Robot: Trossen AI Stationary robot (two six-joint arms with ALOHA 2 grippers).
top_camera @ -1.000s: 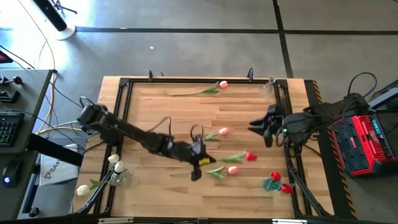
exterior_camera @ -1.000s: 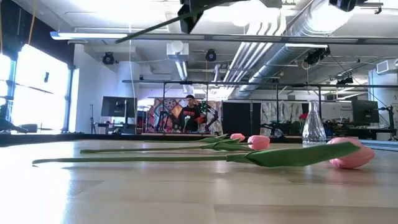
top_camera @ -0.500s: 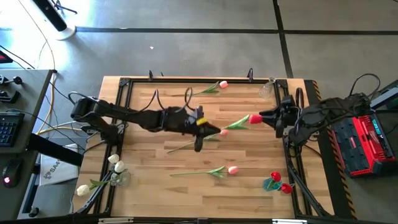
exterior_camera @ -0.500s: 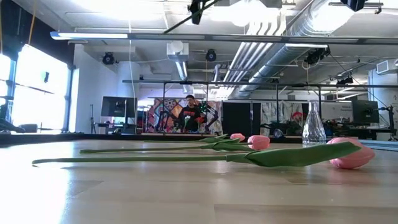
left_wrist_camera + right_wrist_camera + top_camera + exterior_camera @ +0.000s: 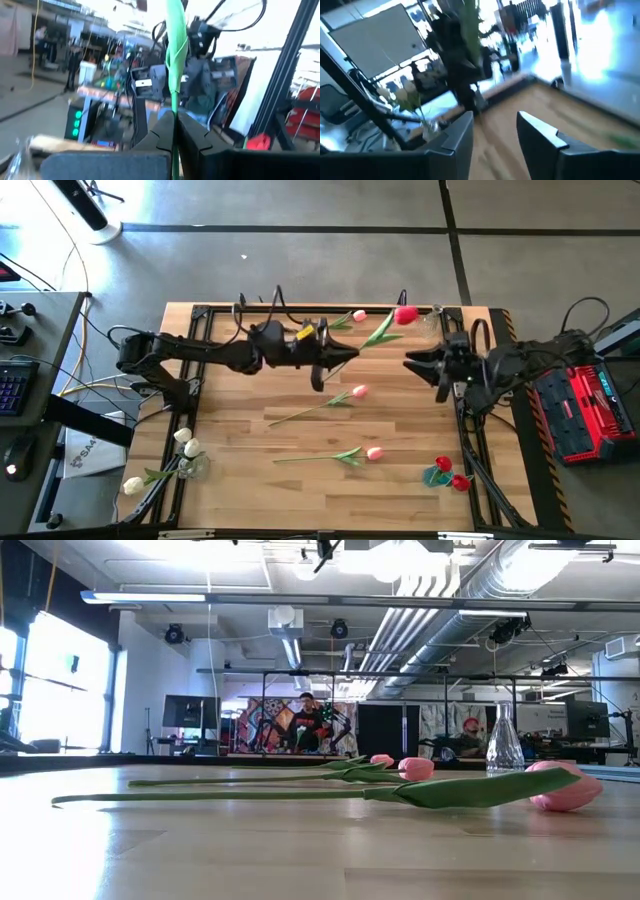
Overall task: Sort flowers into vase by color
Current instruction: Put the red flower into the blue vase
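Observation:
My left gripper is over the far middle of the table, shut on a red tulip whose head points toward the clear vase at the far right corner. My right gripper hovers open near the right edge, holding nothing; its wrist view shows the fingers apart. Three pink tulips lie flat on the wood: one at the far edge, one mid-table, one nearer. White tulips stand in a vase at the near left, red ones in a vase at the near right. My left gripper pinches the red tulip's green stem between its two fingers, at the lower end away from the head. The fingers lie across the stem. The tulip is lifted clear of the table, and its stem and leaf slant away from the fingers toward the far right.
Black rails frame the table. In the low view the nearest pink tulip lies across the foreground and the clear vase stands behind it. People sit in the room beyond. Bare wood lies left of centre.
My left gripper has risen from the near middle of the table and swung toward the far edge. It has carried the red tulip, which it already held above the table a second ago, higher. Its head now points at the far right vase.

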